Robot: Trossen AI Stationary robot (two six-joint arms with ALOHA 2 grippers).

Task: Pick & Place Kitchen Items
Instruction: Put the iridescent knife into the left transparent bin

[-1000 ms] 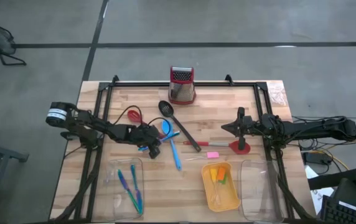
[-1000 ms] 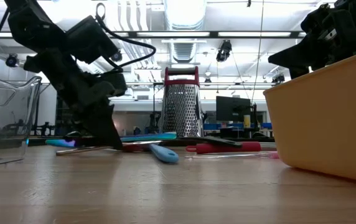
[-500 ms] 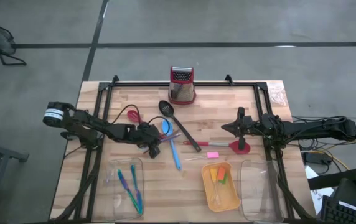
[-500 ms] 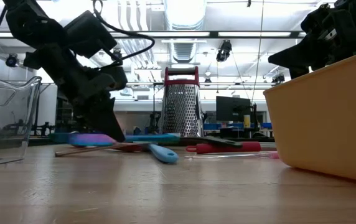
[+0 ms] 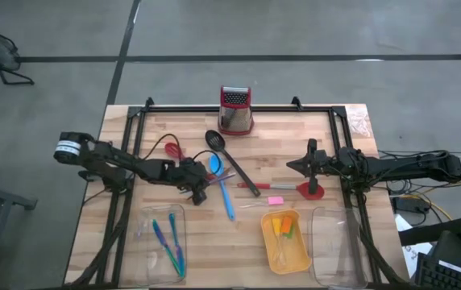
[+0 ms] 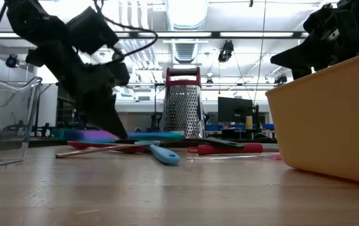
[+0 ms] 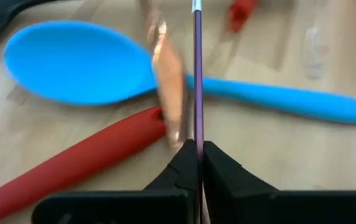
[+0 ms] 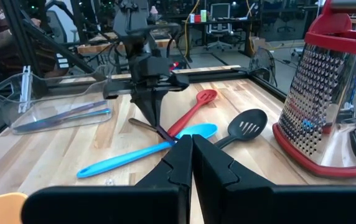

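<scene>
Non-task items. A metal box grater point(image 5: 235, 110) with a red top stood upright at the top centre of the wooden table point(image 5: 319, 141). A clear tray point(image 5: 160, 242) lay at the lower left, an orange tray point(image 5: 299, 259) at the lower centre, and a second clear tray point(image 5: 333, 246) at the lower right. A crumpled clear wrapper point(image 5: 359, 122) rested at the table's upper right corner.

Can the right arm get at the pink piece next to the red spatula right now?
Probably yes. The right gripper, shut and empty, sits just beyond the red spatula, and the pink piece lies in the open on the table with nothing over it.
</scene>
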